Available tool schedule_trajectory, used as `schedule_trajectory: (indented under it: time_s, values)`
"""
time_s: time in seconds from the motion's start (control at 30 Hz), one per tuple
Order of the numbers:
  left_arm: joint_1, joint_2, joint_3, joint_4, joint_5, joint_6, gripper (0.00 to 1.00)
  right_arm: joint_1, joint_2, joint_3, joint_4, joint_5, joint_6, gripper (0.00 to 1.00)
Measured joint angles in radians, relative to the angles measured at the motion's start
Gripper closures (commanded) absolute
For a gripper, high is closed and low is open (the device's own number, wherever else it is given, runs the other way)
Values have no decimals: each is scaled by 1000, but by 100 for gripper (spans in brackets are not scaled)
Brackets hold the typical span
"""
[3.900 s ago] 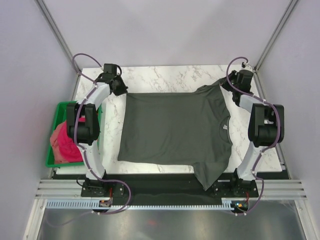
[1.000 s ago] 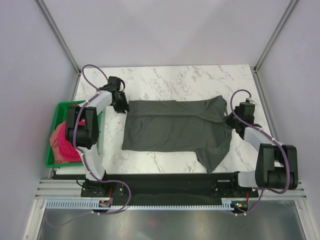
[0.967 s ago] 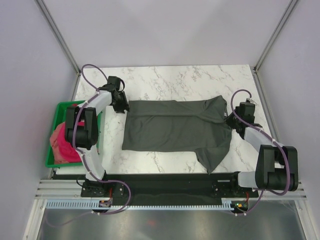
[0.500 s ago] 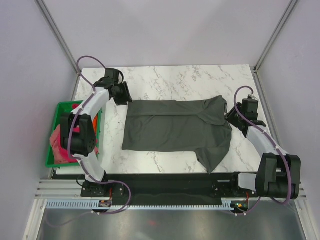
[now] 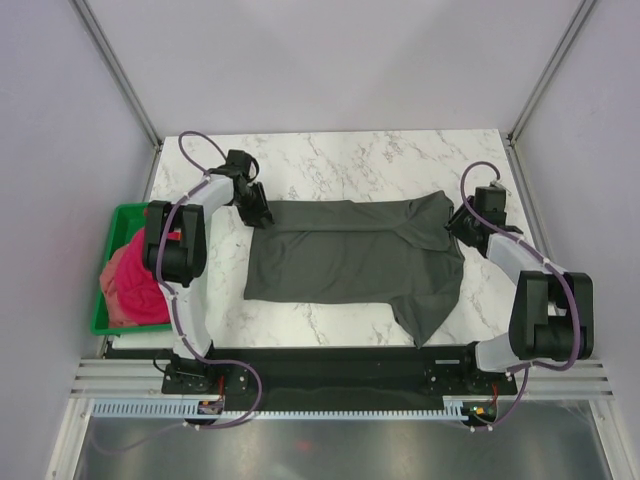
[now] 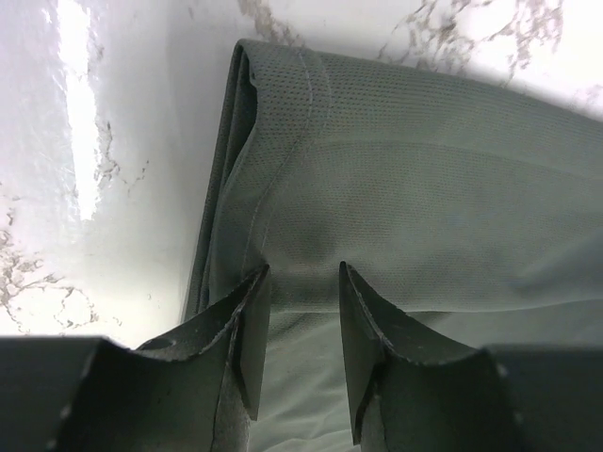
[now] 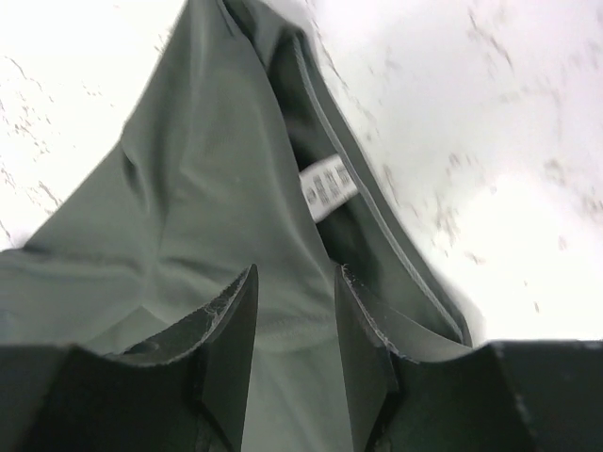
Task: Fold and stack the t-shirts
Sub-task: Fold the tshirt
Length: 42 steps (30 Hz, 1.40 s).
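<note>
A green bin (image 5: 101,322) sits at the left edge of the top view, on the left end of the bench (image 5: 350,160). A pink shirt (image 5: 130,285) is bunched up inside it. The grey shirt (image 5: 350,260) lies in the middle of the bench, folded over along its top edge. One sleeve (image 5: 425,315) points down to the lower right, near the bench's front edge. Bare bench shows above the shirt and on both sides.

The left jaws are at the shirt's upper left corner. They are a little apart, over the folded hem (image 6: 283,113), with nothing pinched. The right jaws are at the upper right corner, by the collar and its white tag (image 7: 329,189). They too are a little apart and hold nothing.
</note>
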Motion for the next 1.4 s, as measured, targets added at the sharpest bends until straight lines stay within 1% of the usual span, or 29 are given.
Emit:
schedule_trajectory:
  time_s: [0.1, 0.3, 0.4, 0.6, 0.9, 1.0, 1.03, 1.1, 1.13, 1.17, 1.3, 1.4]
  values:
    - [0, 0, 31, -6, 2, 0, 58, -2, 88, 79, 18, -9, -51, 54]
    - [0, 21, 136, -2, 17, 0, 59, -26, 261, 247, 58, -93, -166, 54]
    - [0, 55, 175, 2, 27, 1, 59, -39, 321, 301, 65, -135, -214, 54]
    - [0, 175, 241, 6, 55, 0, 59, -62, 418, 399, 63, -196, -282, 56]
    - [3, 189, 264, 10, 50, 2, 59, -94, 495, 449, 52, -242, -326, 59]
    - [3, 189, 264, 10, 50, 2, 59, -94, 509, 450, 51, -257, -330, 64]
    - [3, 189, 264, 10, 49, 2, 59, -94, 514, 450, 52, -261, -330, 73]
    - [3, 189, 264, 10, 47, 2, 59, -94, 520, 450, 53, -264, -333, 85]
    - [3, 189, 264, 10, 44, 2, 59, -94, 521, 450, 53, -265, -335, 95]
    - [3, 189, 264, 10, 43, 2, 58, -94, 522, 450, 53, -265, -338, 100]
    - [2, 189, 263, 10, 35, 1, 58, -97, 515, 445, 56, -237, -329, 100]
    - [1, 185, 256, 17, 31, 1, 58, -97, 459, 386, 88, -195, -311, 100]
